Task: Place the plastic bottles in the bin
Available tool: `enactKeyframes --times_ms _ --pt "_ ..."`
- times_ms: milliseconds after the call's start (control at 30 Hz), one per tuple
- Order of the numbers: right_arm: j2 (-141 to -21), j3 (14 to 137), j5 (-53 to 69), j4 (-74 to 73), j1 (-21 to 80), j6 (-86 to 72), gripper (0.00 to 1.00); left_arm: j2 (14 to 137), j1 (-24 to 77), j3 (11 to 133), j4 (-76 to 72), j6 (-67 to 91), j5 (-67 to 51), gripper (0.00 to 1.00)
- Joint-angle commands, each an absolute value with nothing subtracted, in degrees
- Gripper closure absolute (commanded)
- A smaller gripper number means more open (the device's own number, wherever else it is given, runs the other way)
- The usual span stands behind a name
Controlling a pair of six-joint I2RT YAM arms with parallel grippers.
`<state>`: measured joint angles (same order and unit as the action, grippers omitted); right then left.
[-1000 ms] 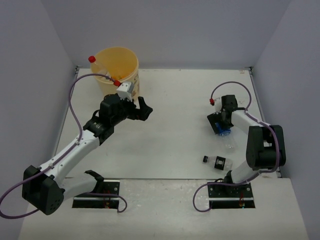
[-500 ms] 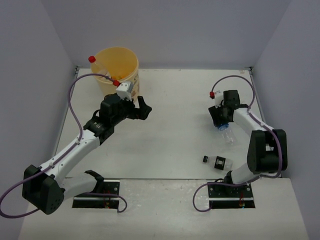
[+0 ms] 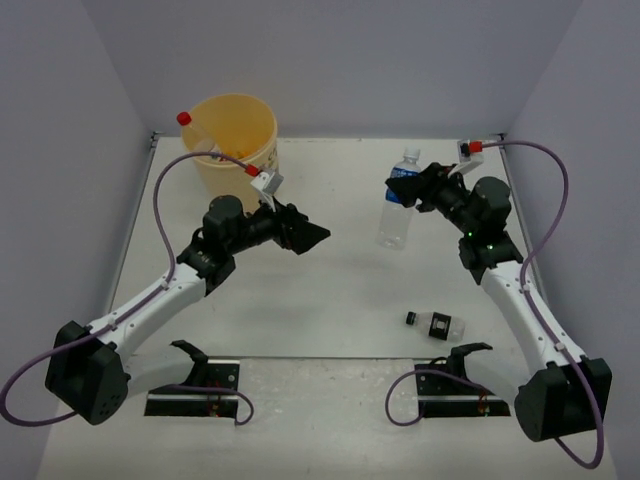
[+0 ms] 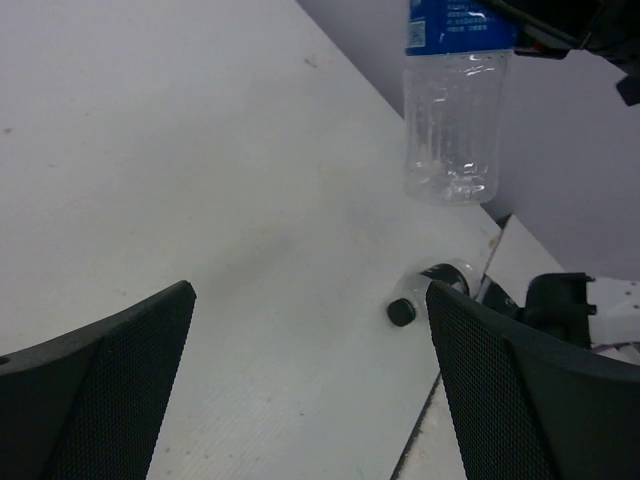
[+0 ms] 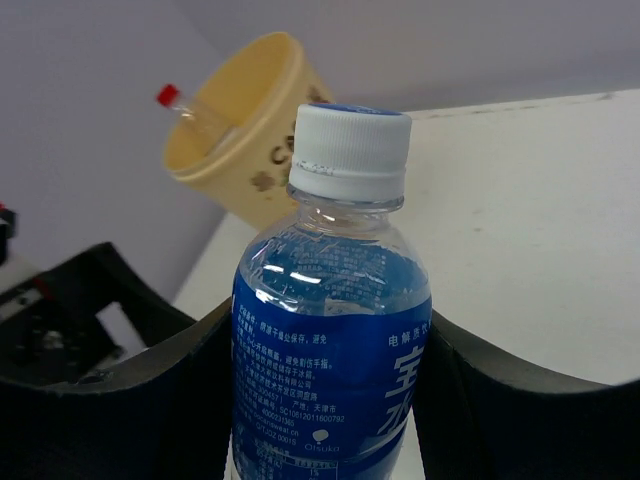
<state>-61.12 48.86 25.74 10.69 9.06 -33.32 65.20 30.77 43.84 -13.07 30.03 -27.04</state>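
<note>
Blue-label bottle upright over the table, right of centre, clamped at its label by my right pincer; bin in far-left corner, black-cap bottle lying near my right base. Left wrist: my left pincer spread wide, holding nothing. Right wrist: fingers squeeze the label, white cap up.
</note>
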Motion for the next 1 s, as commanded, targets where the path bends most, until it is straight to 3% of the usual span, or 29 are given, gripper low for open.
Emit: enactKeyframes --times_ms 0,200,600,833,967 --pt "-59.1 49.3 24.2 20.7 15.7 -55.4 0.79 68.2 36.3 46.7 -24.5 27.6 -31.6 0.00" --pt "-58.9 45.4 26.1 27.0 18.5 -63.7 0.81 74.4 37.7 50.7 -32.1 25.7 -37.3 0.00" --pt "-61.2 48.8 23.7 25.9 21.7 -54.0 0.85 83.2 39.4 57.6 -37.6 32.8 -48.5 0.00" --pt "-62.9 49.2 29.7 29.9 21.6 -47.8 0.86 75.6 39.4 53.4 -36.1 31.0 -46.8 0.00" --pt "-63.8 46.0 29.7 40.9 22.2 -53.4 0.88 74.4 39.4 53.5 -31.7 27.8 -40.9 0.00"
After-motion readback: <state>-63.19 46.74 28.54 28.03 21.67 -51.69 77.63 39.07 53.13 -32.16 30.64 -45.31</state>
